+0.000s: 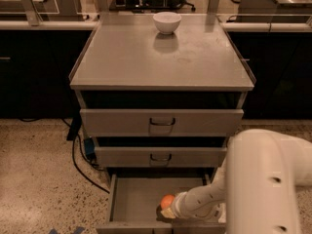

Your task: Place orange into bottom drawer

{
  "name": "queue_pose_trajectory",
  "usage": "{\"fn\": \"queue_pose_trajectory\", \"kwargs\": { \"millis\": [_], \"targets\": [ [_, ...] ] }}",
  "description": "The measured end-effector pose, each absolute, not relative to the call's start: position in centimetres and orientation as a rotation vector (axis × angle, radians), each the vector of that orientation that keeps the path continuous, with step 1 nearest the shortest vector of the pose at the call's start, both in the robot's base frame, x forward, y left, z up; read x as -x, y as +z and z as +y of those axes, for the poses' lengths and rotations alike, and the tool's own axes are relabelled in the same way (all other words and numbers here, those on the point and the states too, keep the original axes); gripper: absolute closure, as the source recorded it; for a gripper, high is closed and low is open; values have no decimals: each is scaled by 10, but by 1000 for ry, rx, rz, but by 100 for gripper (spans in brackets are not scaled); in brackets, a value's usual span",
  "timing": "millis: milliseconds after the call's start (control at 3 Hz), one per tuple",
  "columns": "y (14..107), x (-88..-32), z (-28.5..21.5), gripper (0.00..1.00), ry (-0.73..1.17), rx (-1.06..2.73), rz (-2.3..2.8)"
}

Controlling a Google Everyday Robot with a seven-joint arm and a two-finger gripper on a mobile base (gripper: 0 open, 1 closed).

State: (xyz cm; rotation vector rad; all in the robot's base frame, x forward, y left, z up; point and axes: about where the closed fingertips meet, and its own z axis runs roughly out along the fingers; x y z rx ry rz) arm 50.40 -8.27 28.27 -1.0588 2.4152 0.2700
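The orange (pixel 167 200) sits low inside the pulled-out bottom drawer (pixel 134 199), right of its middle and near the front edge. My gripper (pixel 165 210) reaches in from the right at the end of the white forearm and is right against the orange, covering its lower right side. I cannot make out whether the orange rests on the drawer floor or hangs just above it. The left half of the drawer's grey floor is bare.
Both upper drawers (pixel 161 122) with dark handles are closed. A white bowl (pixel 167 22) stands at the back of the cabinet top (pixel 161 62). My bulky white arm (pixel 270 179) fills the lower right. Black cables (pixel 80 157) trail over the speckled floor on the left.
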Motion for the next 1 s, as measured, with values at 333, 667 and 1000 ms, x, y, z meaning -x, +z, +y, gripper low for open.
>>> {"fn": "queue_pose_trajectory", "kwargs": {
  "millis": [333, 667, 1000],
  "targets": [
    [235, -564, -66, 100, 243, 932, 2429],
    [244, -577, -66, 100, 227, 927, 2405],
    [244, -577, -66, 100, 227, 927, 2405]
  ]
}}
